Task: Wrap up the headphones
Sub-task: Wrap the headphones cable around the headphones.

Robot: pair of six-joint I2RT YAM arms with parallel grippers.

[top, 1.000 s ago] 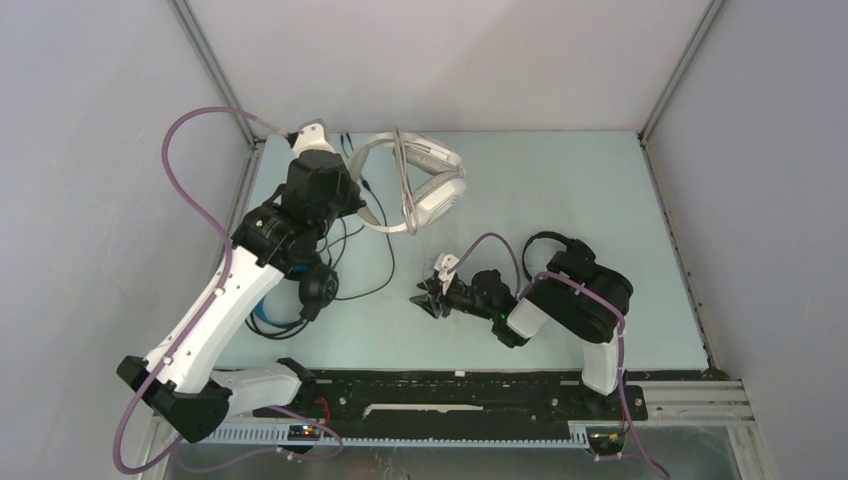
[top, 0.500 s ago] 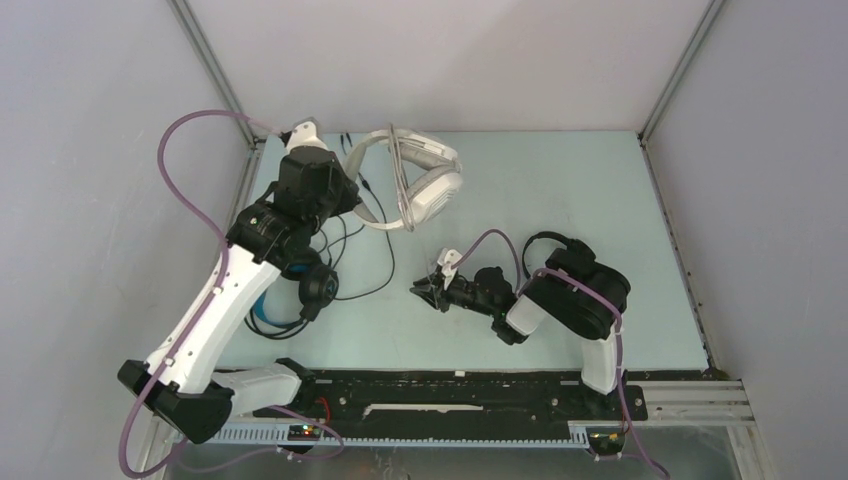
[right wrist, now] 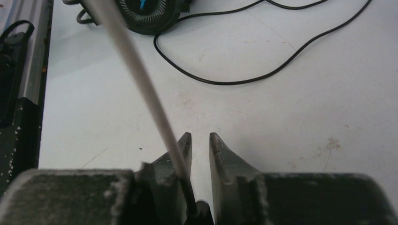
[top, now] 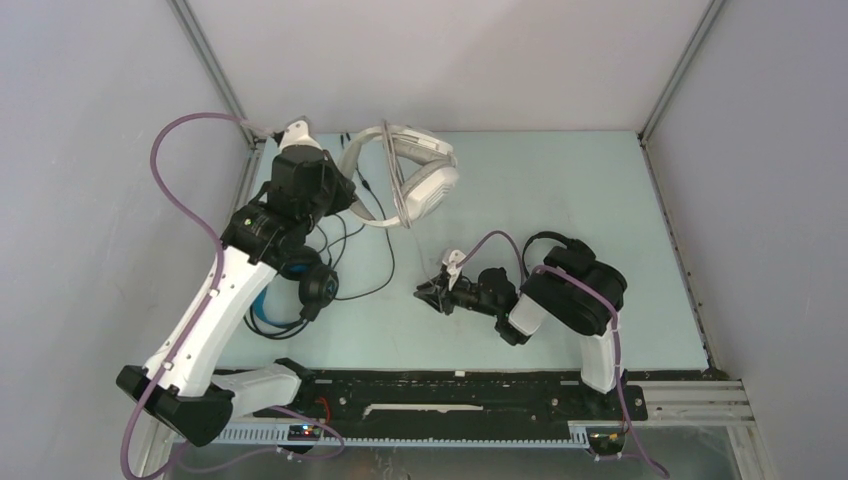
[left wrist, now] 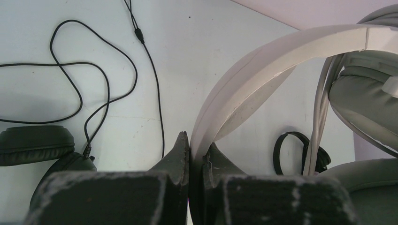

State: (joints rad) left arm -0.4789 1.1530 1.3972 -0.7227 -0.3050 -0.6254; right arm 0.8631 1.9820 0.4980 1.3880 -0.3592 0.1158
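While our left gripper (left wrist: 197, 140) clamps the headband of the white-grey headphones (top: 420, 180) between closed fingers, that set sits near the far edge of the table (top: 600, 200), left of centre, and our left wrist crowds the far left corner post. Our right gripper (top: 425, 293) lies low at mid-table, its jaws almost together with a narrow gap at the tips. A white cable (right wrist: 139, 84) runs straight down beside 1 finger to a dark plug at the jaw root, and we cannot tell whether it is pinched. The black headphones with the blue headband (top: 318, 287) lie by the left edge under our left arm, and a black cable (right wrist: 230, 83) loops toward mid-table. The small all-black headphones (top: 548, 243) sit just behind our right arm. Bare tabletop runs from the white-grey set to the right wall.
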